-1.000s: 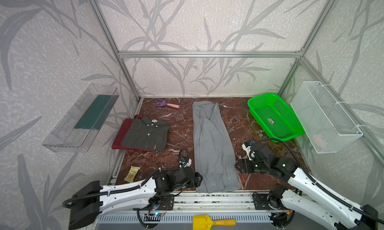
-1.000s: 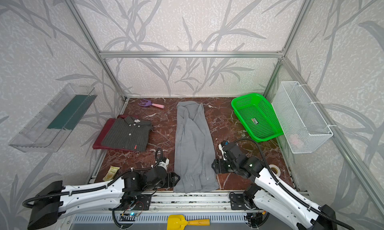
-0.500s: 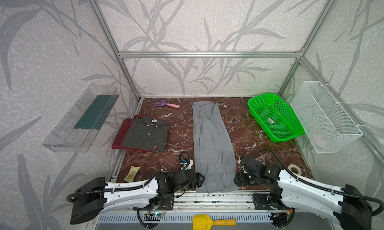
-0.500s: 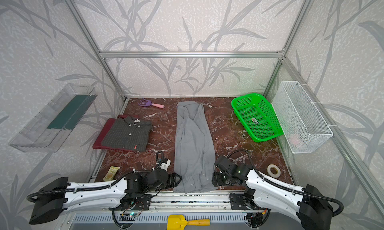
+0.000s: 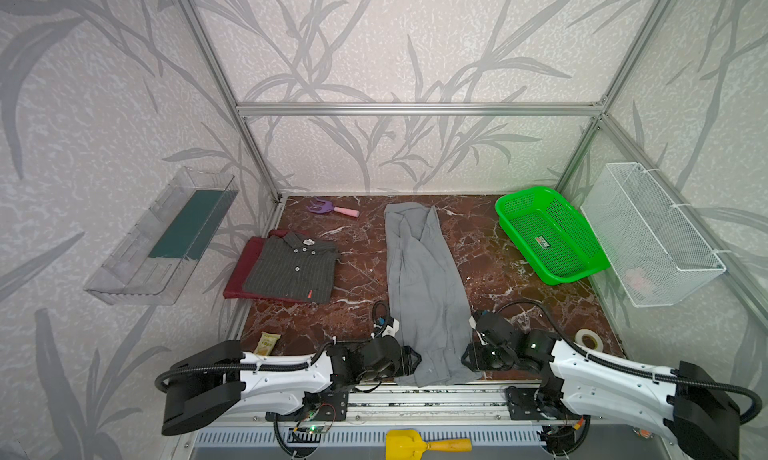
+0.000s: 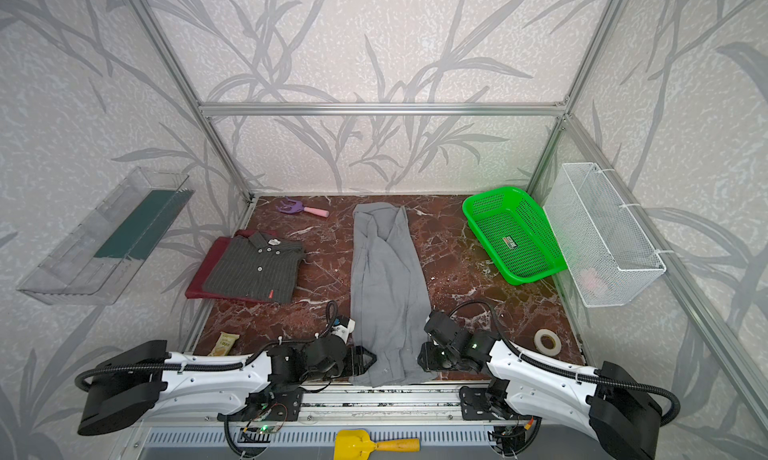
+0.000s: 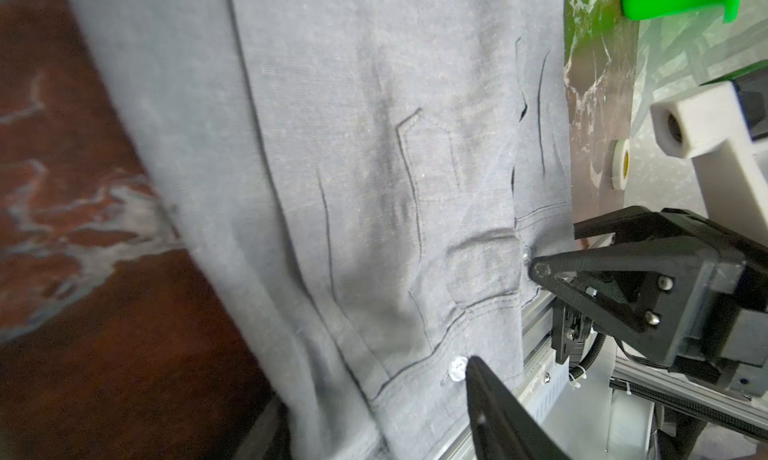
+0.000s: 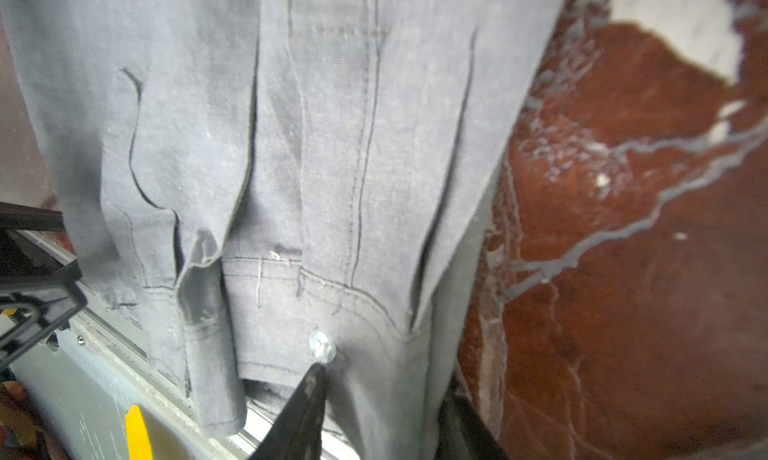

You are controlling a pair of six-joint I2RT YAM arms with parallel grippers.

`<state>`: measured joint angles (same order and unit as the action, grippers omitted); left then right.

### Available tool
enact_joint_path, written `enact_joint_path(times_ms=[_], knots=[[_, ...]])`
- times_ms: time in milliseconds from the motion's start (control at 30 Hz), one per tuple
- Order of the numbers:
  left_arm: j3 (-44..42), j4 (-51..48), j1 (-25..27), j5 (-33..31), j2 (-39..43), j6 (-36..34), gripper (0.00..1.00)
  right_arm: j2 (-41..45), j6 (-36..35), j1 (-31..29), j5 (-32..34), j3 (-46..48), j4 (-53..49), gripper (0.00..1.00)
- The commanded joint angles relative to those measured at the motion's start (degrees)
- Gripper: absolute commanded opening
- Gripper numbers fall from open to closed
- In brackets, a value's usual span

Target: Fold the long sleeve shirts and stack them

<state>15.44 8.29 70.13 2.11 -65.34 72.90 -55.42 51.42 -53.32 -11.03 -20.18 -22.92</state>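
A light grey long sleeve shirt (image 5: 419,271) (image 6: 384,271) lies as a long strip from the back of the table to its front edge. At the left, a folded dark pinstriped shirt (image 5: 295,271) rests on a maroon shirt (image 5: 239,271). My left gripper (image 5: 411,360) (image 7: 374,387) is at the grey shirt's front left corner, open, with its jaws astride the hem (image 7: 415,375) by a button. At the front right corner, my right gripper (image 5: 467,358) (image 8: 384,381) is open more narrowly, with grey cloth (image 8: 291,125) between its fingers.
A green basket (image 5: 552,237) stands at the back right below a white wire basket (image 5: 652,237) on the wall. A tape roll (image 5: 588,339), a snack packet (image 5: 266,343), a purple and pink toy rake (image 5: 332,208) and a yellow scoop (image 5: 415,445) lie around. An aluminium rail runs along the front edge.
My right arm has swung in and down to the shirt's front right corner. Both grippers' jaws have narrowed around the hem. The left arm shifted only slightly.
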Motion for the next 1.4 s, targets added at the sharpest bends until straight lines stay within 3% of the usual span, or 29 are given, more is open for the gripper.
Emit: enact_joint_path(times_ms=[0,167,767,1000,1367], knots=[[-1.24,-6.39,0.27,3.21,-4.87,-0.93,0.63,-0.79,0.94,-0.86,-0.49,1.52,-0.75,0.38],[-1.16,-4.43,0.02,3.98,-7.44,-1.53,0.45,-0.23,0.71,-1.15,-0.31,0.83,-1.51,0.32],[0.4,-5.04,-1.83,-0.11,-4.32,-3.8,0.16,0.96,0.19,-2.66,-0.58,-0.72,-0.71,0.18],[2.2,-7.65,-3.42,-2.11,0.39,-4.35,0.0,1.53,0.0,-3.26,-0.48,-1.42,-0.54,0.14],[7.01,-11.39,-3.49,-2.11,5.13,-1.51,0.0,4.33,-0.95,-4.33,1.07,-6.14,-5.03,0.04]])
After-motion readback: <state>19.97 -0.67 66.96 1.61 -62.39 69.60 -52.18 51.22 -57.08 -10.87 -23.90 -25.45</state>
